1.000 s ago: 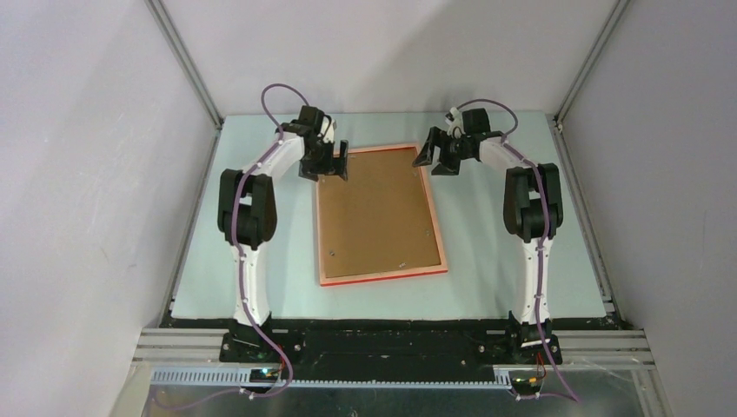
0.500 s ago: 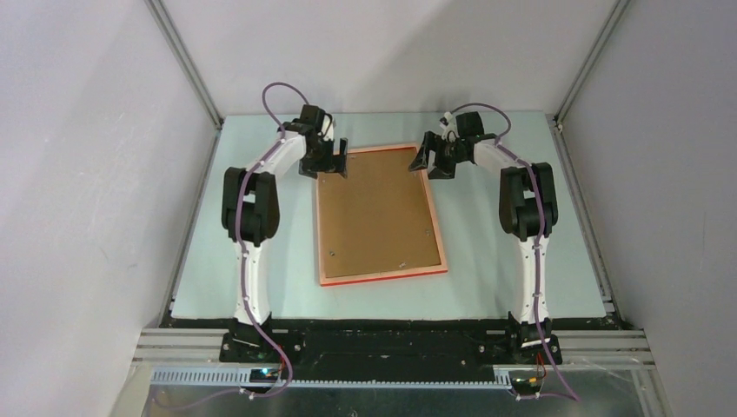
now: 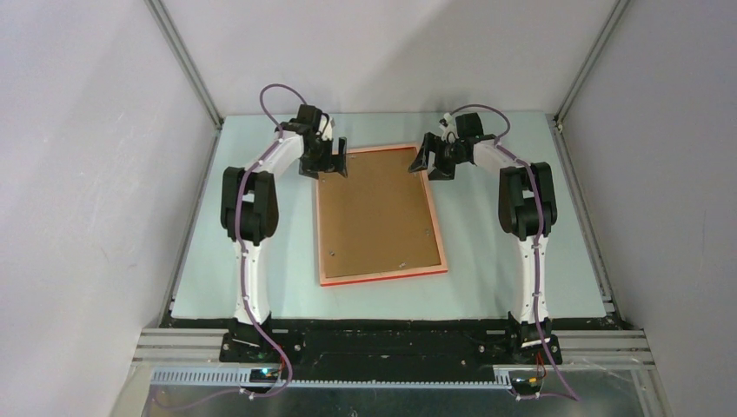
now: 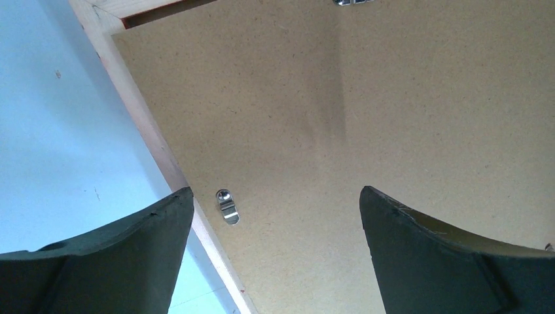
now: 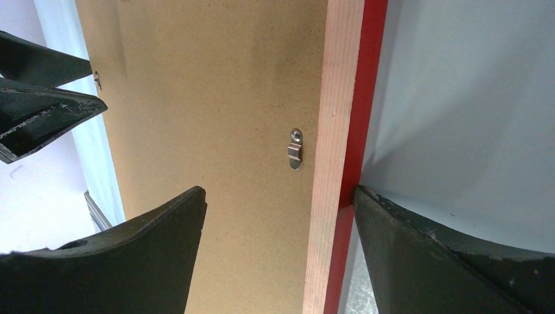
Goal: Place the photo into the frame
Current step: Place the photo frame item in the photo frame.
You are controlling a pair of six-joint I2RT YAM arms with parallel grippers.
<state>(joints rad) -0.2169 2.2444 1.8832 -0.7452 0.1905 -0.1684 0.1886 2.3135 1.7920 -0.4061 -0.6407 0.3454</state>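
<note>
The frame (image 3: 382, 276) lies face down mid-table, its pale back up and a red edge showing. The brown backing board (image 3: 375, 213) fills it. The photo is hidden. My left gripper (image 3: 328, 163) hangs open over the frame's far left corner. In the left wrist view its jaws (image 4: 275, 193) span the board (image 4: 366, 98) and the pale rail (image 4: 141, 124), near a metal clip (image 4: 227, 206). My right gripper (image 3: 432, 161) is open at the far right corner. Its jaws (image 5: 280, 191) straddle the right rail (image 5: 340, 98), with nothing pinched; a clip (image 5: 296, 149) sits just ahead.
The pale blue table (image 3: 504, 261) is walled in by grey panels on the left, right and back. In the right wrist view the left gripper's black fingers (image 5: 46, 111) show across the board at the upper left.
My right gripper has barely moved, still at the frame's far right corner. The left gripper and the frame have stayed put.
</note>
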